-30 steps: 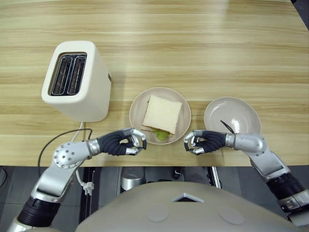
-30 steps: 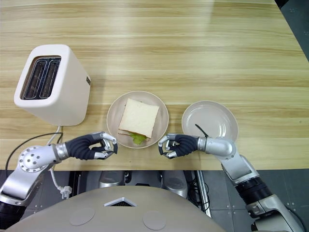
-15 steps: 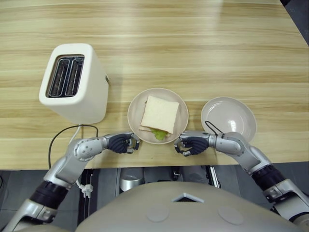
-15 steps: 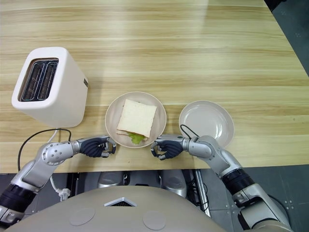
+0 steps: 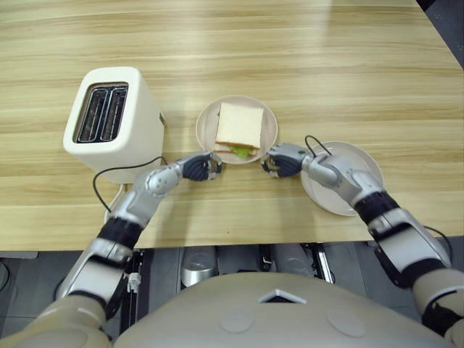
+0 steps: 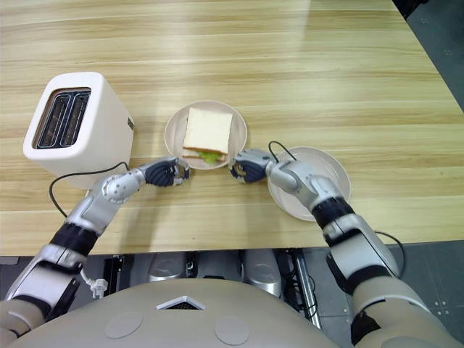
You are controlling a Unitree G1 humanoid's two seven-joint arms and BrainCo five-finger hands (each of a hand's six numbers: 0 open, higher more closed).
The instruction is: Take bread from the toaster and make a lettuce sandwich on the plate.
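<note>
- A sandwich (image 5: pixel 239 125) sits on the plate (image 5: pixel 201 130) at mid-desk: a white bread slice on top, lettuce (image 5: pixel 239 151) peeking out at its near edge.
- The plate lies between the two hands and slightly beyond them. The left hand (image 5: pixel 197 167) is at its near-left rim, the right hand (image 5: pixel 283 159) at its near-right rim, each about equally close.
- Both hands have their fingers curled inward and appear to hold nothing. Whether they touch the rim or sit just beside it cannot be told.
- The sandwich is roughly square, so no long axis matters.
- The toaster (image 5: pixel 116 123) stands to the left on the desk (image 5: pixel 290 58), its slots apparently empty.
- A second plate (image 5: pixel 355 156) lies bare under the right forearm.
- The assembly looks complete.
- A small dark mark on the toaster's side is too small to read.
</note>
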